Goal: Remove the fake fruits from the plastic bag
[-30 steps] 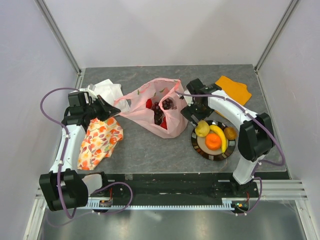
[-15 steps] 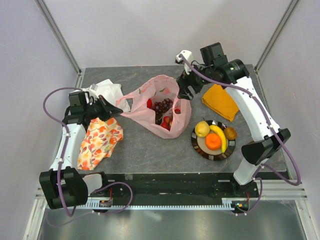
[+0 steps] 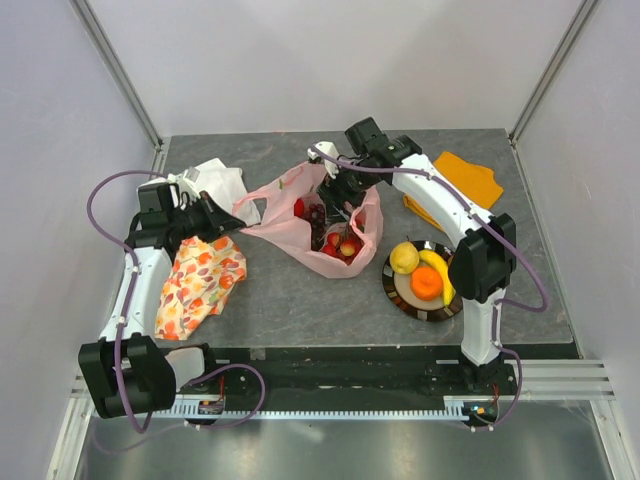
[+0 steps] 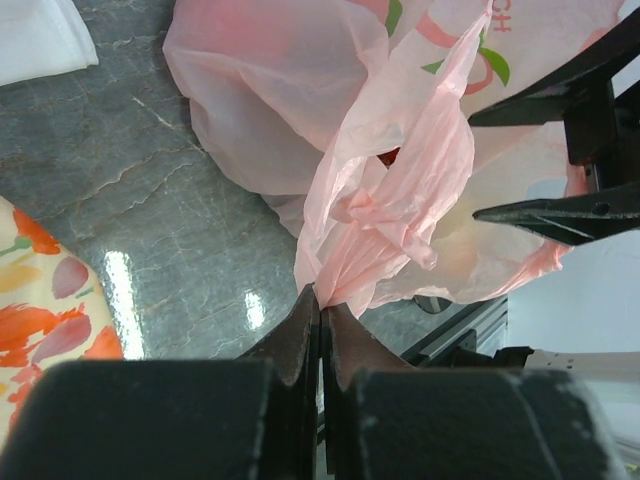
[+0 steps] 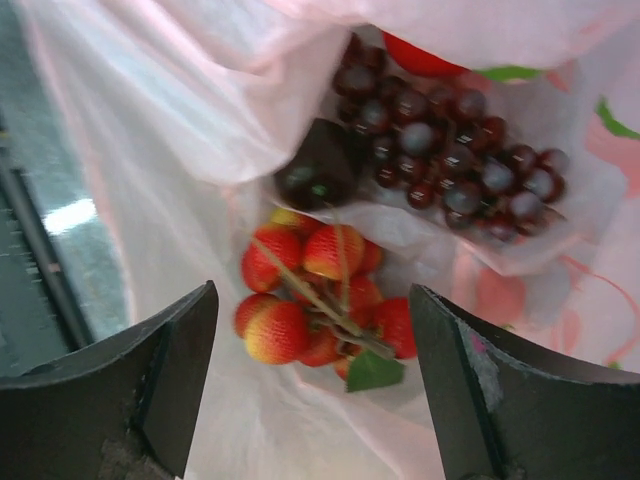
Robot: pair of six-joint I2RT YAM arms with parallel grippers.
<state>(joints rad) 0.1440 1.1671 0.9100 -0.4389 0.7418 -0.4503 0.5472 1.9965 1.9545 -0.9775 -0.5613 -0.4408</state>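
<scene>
Centrally on the grey table (image 3: 290, 300), the pink plastic bag (image 3: 275, 205) is seen lying crumpled, mouth open upward. A bunched fold of its film is pinched on the left side by the left gripper (image 4: 320, 305), whose jaws are pressed fully together on the plastic, and the film is pulled taut toward that arm. The right gripper (image 5: 310, 292) is held over the bag's mouth, pointing down inside it; its jaws are spread wide and nothing is gripped or touched by them. Directly below them, inside the bag, a red berry cluster (image 5: 300, 265) with a green leaf is seen, and just beyond it a dark purple grape bunch (image 5: 450, 160). To the right of the bag, a dark-rimmed plate (image 3: 392, 290) is loaded with a yellow apple (image 3: 404, 257), a banana (image 3: 441, 268) and an orange (image 3: 427, 284). A floral cloth (image 3: 198, 282) is spread under the left arm, a white cloth (image 3: 215, 180) behind it, and an orange cloth (image 3: 470, 178) at far right.
</scene>
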